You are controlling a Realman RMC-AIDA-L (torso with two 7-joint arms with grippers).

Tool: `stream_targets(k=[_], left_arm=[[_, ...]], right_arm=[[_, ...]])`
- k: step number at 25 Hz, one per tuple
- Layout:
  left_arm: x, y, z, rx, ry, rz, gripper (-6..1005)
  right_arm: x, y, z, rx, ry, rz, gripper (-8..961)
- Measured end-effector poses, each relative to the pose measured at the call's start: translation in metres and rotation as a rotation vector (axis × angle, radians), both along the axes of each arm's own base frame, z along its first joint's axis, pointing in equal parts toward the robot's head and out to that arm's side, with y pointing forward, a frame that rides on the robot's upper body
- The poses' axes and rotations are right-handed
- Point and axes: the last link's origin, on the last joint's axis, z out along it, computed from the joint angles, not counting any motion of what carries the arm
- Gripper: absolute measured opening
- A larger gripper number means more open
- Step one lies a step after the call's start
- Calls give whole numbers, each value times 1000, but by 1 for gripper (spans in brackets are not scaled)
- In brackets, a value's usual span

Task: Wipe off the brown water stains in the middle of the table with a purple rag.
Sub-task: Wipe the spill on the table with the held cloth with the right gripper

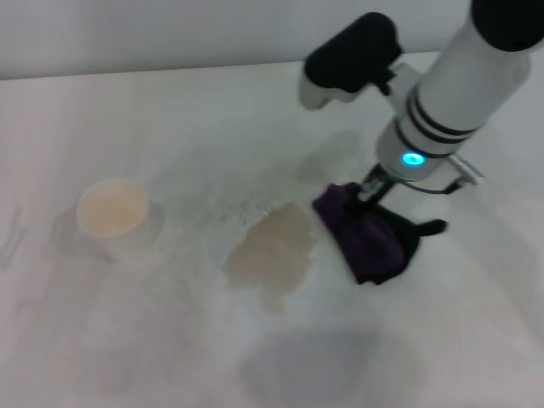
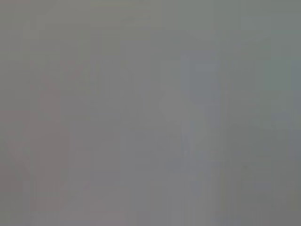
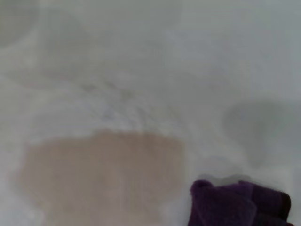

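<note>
The brown water stains form a pale tan blotch with a small drip tail in the middle of the white table. The purple rag, bunched, with a black part and loop on its right, lies on the table just right of the blotch, its edge not quite touching it. My right gripper comes down onto the rag's far end and is shut on it. The right wrist view shows the stains with the rag beside them. My left gripper is out of view; the left wrist view shows only blank grey.
A white paper cup with pale liquid stands upright on the left of the table, well apart from the blotch. Faint grey smudges and shadows lie around and in front of the blotch. The table's far edge meets a grey wall.
</note>
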Motion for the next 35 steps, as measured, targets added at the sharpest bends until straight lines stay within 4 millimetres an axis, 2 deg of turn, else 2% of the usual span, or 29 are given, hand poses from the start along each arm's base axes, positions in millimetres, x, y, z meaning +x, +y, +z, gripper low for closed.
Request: stream_targets(k=[2, 5, 11, 16, 28, 31, 35], left_arm=[[0, 0, 0, 1, 0, -2, 876], [0, -2, 0, 1, -1, 1, 876], [-3, -6, 0, 6, -4, 12, 876], [-4, -10, -1, 3, -5, 17, 877], [-5, -14, -3, -1, -11, 23, 876], [-5, -15, -4, -1, -11, 25, 876], [-7, -17, -3, -1, -10, 30, 877]], right_arm=[[-5, 0, -4, -10, 4, 16, 89], [-22, 5, -17, -23, 22, 89, 89], [-29, 15, -26, -5, 36, 158, 90], [-35, -3, -47, -110, 64, 192, 87], [-62, -52, -84, -355, 271, 267, 86], [-64, -56, -87, -378, 280, 277, 86], [-61, -47, -83, -335, 276, 273, 87]])
